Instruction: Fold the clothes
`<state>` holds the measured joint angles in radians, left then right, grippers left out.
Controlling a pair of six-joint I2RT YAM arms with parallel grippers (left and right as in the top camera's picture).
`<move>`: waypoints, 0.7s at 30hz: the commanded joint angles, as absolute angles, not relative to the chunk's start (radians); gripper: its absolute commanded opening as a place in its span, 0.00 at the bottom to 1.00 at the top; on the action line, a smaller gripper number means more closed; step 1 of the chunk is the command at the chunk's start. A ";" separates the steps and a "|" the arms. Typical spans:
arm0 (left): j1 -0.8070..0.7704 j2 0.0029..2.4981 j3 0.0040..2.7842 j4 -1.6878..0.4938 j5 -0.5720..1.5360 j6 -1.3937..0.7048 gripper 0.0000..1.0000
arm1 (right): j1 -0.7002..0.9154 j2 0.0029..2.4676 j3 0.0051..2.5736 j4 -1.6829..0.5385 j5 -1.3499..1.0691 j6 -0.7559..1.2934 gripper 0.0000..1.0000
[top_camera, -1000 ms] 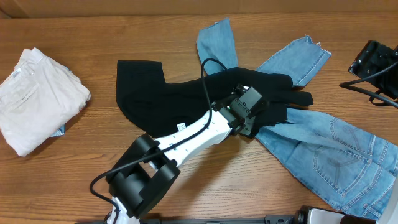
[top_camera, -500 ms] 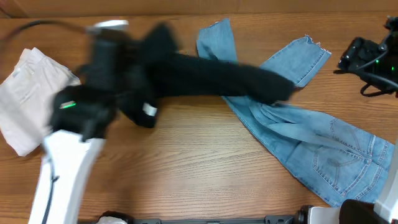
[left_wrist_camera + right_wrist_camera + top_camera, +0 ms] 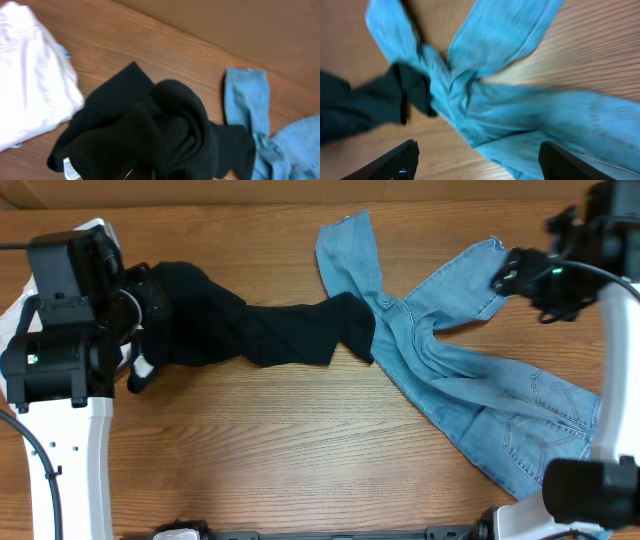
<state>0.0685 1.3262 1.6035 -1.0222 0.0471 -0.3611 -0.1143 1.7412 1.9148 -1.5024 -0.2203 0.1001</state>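
L hand (image 3: 137, 302) is closed on a bunch of the black garment (image 3: 270, 330), which trails over the surface (image 3: 300, 450) and touches the jeans (image 3: 480, 380) at its far end. R hand (image 3: 477, 146) hangs wide open, empty, above the jeans. Both look soft & limp, jeans prob. heavier; better to grip at corners/hem, not mid-cloth.

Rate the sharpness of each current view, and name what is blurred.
Overhead: sharp and evenly lit, the table grain crisp beside the black garment. Left wrist: soft, the white folded clothes smeared at the edges. Right wrist: worst, motion blur streaks the jeans.
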 commanded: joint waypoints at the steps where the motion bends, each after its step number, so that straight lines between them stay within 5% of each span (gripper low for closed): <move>1: 0.032 1.328 1.606 -1.021 0.098 -0.336 0.04 | -0.042 1.811 1.832 -1.479 -0.284 0.032 0.76; 8: -0.009 1.328 1.606 -1.028 0.096 -0.332 0.04 | 0.128 1.888 1.636 -1.340 -0.369 -0.058 0.53; 21: -0.015 1.328 1.605 -1.051 0.097 -0.332 0.04 | 0.158 2.077 1.496 -1.052 -0.172 -0.074 0.61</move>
<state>-0.0071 1.3262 1.6035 -1.0477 0.0799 -0.3584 0.1886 2.0380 1.5047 -1.0779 -0.2741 -0.0803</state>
